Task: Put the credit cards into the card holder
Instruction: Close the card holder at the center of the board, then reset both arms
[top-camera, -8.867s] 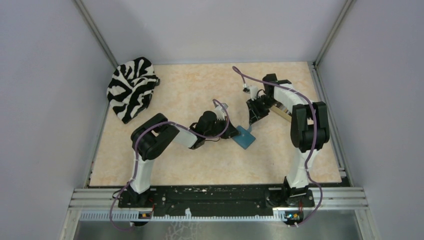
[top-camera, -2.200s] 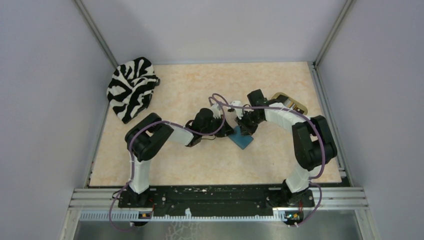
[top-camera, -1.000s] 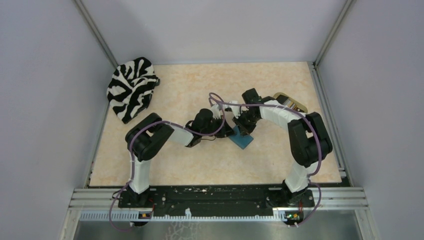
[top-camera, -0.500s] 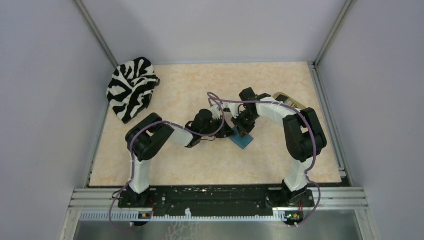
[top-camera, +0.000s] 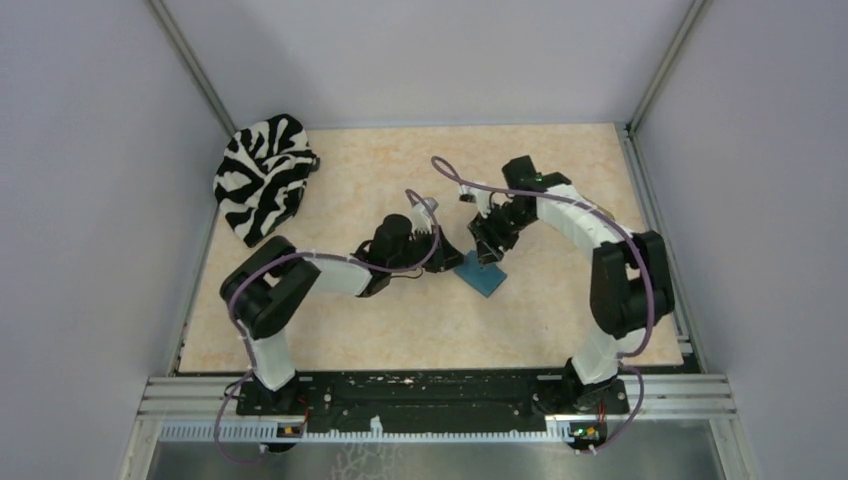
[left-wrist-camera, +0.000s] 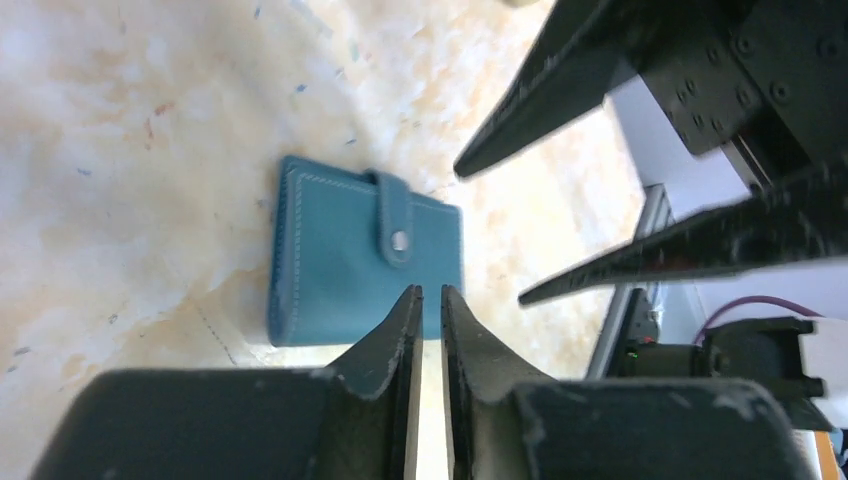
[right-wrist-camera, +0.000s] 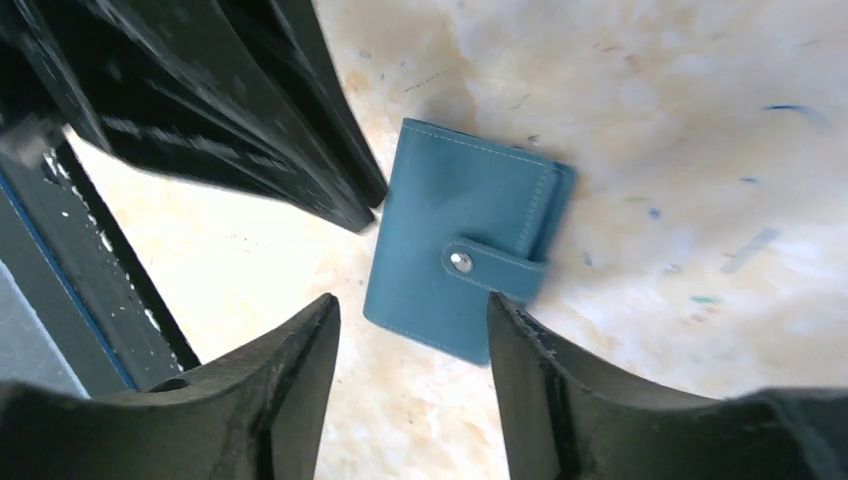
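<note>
From above, the closed card holder (top-camera: 483, 275) is seen on the counter (top-camera: 380, 320), flanked by the left claw (top-camera: 447, 250) and right claw (top-camera: 487, 245). At the left wrist, the left claw (left-wrist-camera: 428, 292) is shown barely parted and empty beside the card holder (left-wrist-camera: 350, 265). At the right wrist, the right claw (right-wrist-camera: 412, 305) is spread wide and empty over the card holder (right-wrist-camera: 455, 285).

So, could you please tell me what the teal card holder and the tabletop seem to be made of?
The card holder looks like matte leather or faux leather: pale stitching along its edges, a shiny metal-looking snap. The tabletop is probably laminate printed with beige marble mottling, though stone is possible.
</note>
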